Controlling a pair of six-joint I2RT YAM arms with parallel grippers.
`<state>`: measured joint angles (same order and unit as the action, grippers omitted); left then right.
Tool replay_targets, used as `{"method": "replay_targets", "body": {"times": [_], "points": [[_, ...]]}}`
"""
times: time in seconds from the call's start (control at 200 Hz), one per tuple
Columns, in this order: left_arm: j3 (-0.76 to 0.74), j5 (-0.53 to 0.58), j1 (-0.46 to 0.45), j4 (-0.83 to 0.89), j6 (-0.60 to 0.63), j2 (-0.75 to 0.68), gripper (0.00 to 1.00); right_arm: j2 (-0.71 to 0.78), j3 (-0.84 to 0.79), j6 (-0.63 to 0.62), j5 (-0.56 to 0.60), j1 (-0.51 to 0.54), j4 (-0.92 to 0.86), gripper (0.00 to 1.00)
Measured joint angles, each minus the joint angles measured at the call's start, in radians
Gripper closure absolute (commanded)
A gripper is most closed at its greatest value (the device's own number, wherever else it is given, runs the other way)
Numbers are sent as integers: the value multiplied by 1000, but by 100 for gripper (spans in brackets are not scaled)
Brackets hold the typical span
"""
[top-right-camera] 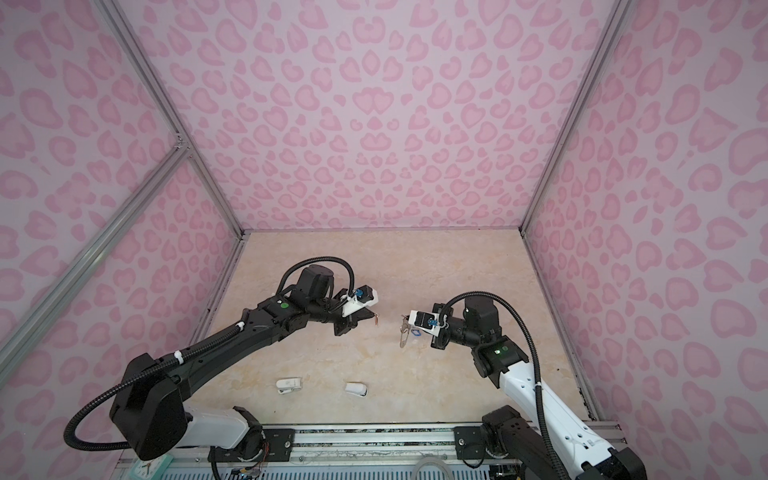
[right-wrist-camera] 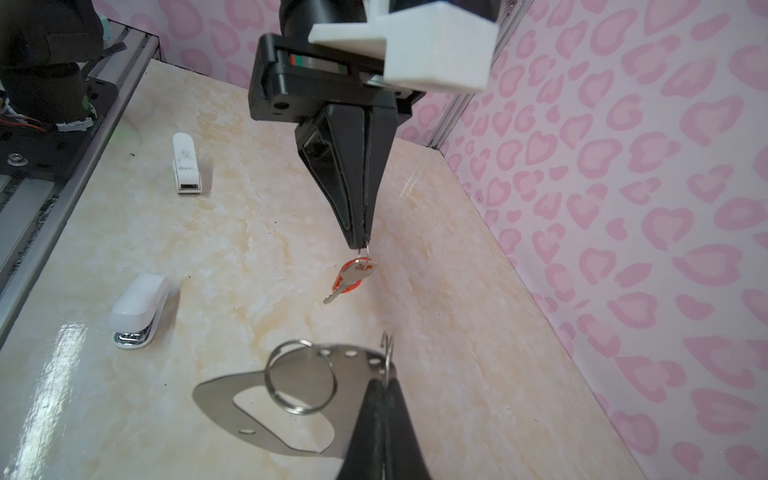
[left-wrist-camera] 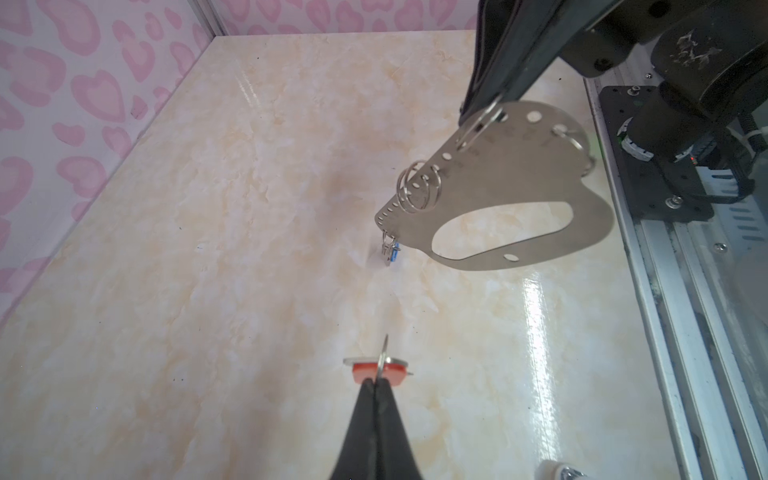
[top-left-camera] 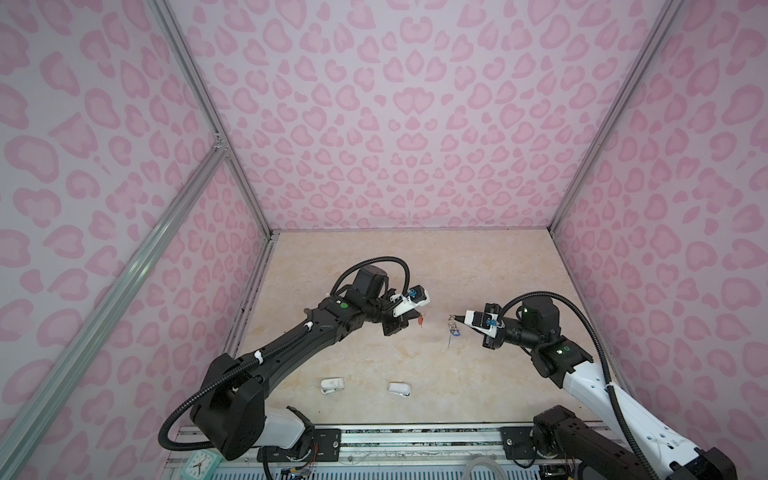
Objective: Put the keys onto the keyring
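Note:
My left gripper (left-wrist-camera: 380,379) is shut on the small ring of the key with the red tag (left-wrist-camera: 365,372). That key (right-wrist-camera: 353,276) dangles below its tips, above the table. My right gripper (right-wrist-camera: 386,377) is shut on a wire ring at the edge of the keyring (right-wrist-camera: 216,395), a flat grey metal plate (left-wrist-camera: 519,174) held in the air. A blue-tagged key (left-wrist-camera: 392,253) hangs from a small ring at the plate's narrow end. In both top views the two grippers (top-left-camera: 419,318) (top-left-camera: 454,319) face each other across a small gap, mid-table.
Two small white plastic objects (top-left-camera: 332,384) (top-left-camera: 400,388) lie on the marble tabletop near the front. The metal rail (top-left-camera: 415,436) with the arm bases runs along the front edge. Pink patterned walls close in the other three sides.

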<state>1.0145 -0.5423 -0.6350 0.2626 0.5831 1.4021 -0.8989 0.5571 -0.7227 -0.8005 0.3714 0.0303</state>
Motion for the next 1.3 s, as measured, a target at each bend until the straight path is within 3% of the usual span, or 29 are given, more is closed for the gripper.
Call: {"method": "replay_targets", "body": {"times": [0.39, 0.955, 1.3], "points": [[72, 26, -8, 82, 0, -5, 97, 22, -39, -29, 32, 47, 56, 100], [140, 76, -121, 172, -34, -12, 97, 32, -87, -84, 163, 147, 177, 100], [159, 118, -133, 177, -83, -32, 97, -3, -58, 15, 151, 151, 212, 100]]}}
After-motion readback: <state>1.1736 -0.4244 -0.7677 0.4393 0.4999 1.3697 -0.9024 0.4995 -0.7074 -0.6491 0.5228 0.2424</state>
